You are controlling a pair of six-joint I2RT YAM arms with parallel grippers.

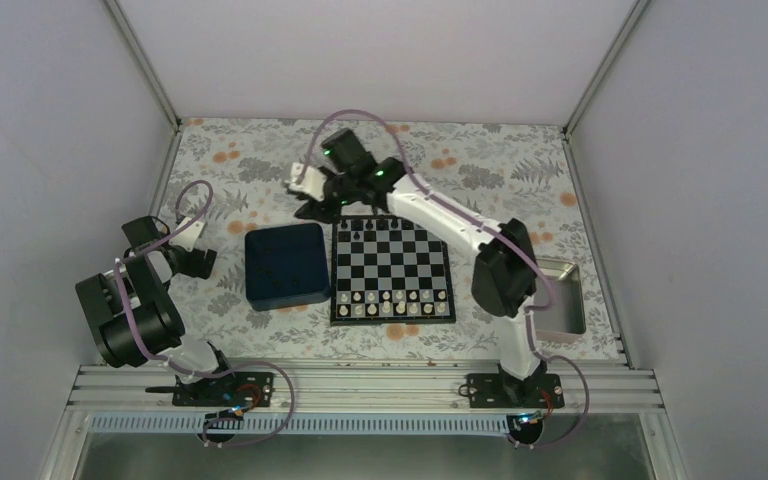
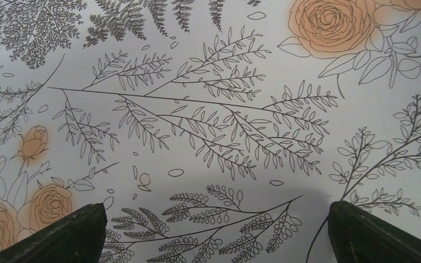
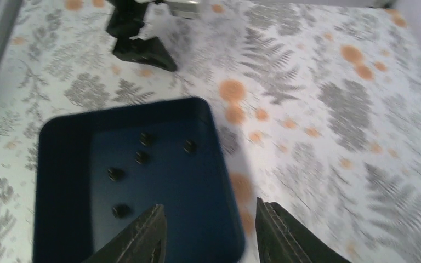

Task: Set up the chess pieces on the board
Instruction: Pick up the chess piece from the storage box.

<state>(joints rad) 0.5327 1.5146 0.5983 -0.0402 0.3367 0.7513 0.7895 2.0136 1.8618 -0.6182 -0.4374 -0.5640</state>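
- Right gripper (image 3: 208, 209) has its fingers spread with nothing between them. It hangs near one corner of the dark blue tray (image 3: 55, 175), off the far left corner of the chessboard (image 1: 392, 270).
- Five black chess pieces (image 3: 141, 158) lie loose on the tray floor, ahead and to the left of the fingertips in the wrist view. A few more seem to stand along the board's far edge.
- They show only as small dark blobs, so I cannot tell whether each stands or lies, nor which way its long axis runs.
- Left gripper (image 2: 214, 213) is likewise spread and empty over bare floral cloth (image 2: 208, 109). From overhead it sits just beside the tray's left edge, yet the right gripper, aimed into the tray, looks better placed for the next pick.
- Only the right wrist view shows the tray's contents. Only the overhead view shows the white pieces (image 1: 392, 303) filling the board's near rows.
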